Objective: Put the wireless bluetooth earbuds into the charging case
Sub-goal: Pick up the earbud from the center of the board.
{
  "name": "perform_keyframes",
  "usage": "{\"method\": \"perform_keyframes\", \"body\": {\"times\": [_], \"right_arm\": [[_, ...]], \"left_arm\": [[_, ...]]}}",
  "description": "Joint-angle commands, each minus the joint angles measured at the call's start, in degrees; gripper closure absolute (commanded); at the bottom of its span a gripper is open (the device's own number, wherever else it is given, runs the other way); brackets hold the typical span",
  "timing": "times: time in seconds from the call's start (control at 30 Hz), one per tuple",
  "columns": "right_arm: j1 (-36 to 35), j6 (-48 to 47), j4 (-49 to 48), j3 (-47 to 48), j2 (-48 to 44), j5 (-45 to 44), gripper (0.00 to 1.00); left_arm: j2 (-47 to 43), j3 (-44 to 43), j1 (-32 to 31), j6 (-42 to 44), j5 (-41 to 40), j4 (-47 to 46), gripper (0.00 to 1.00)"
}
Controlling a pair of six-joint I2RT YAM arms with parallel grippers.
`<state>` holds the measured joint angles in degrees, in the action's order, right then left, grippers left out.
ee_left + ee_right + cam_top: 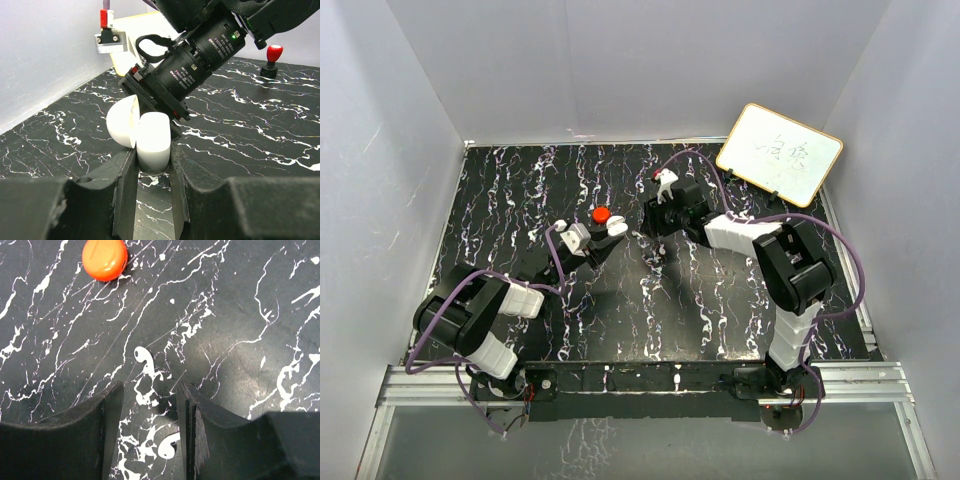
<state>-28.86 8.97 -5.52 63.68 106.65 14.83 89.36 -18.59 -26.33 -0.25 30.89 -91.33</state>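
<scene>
The earbuds are two tiny white stemmed pieces lying on the black marbled table. One earbud (142,357) lies just beyond my right fingertips, the other (168,447) between the fingers, close to the right one. My right gripper (149,395) is open above them and holds nothing; it also shows in the top view (656,243). My left gripper (153,162) is shut on the white charging case (153,140), whose lid (122,127) stands open to the left. The case (611,228) is held near mid-table, facing the right wrist.
A red round puck (104,259) lies on the table beyond the earbuds, and shows in the top view (602,214). A whiteboard (780,153) leans at the back right. A red-topped black stand (271,57) is on the table behind the right arm.
</scene>
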Motion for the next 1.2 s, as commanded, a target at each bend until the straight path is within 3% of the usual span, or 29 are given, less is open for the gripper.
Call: {"method": "perform_keyframes", "body": {"times": [0.0,1.17], "right_arm": [[-0.61,-0.97,-2.84,4.05,1.45,0.95,0.56],[-3.16,-2.91,-1.4,10.68,9.35,2.24,0.62]], "left_arm": [[-2.1,0.22,0.31,0.19,1.18,-9.67,1.0],[-1.17,0.04,0.4,1.39,0.65,-8.82,1.0]]}}
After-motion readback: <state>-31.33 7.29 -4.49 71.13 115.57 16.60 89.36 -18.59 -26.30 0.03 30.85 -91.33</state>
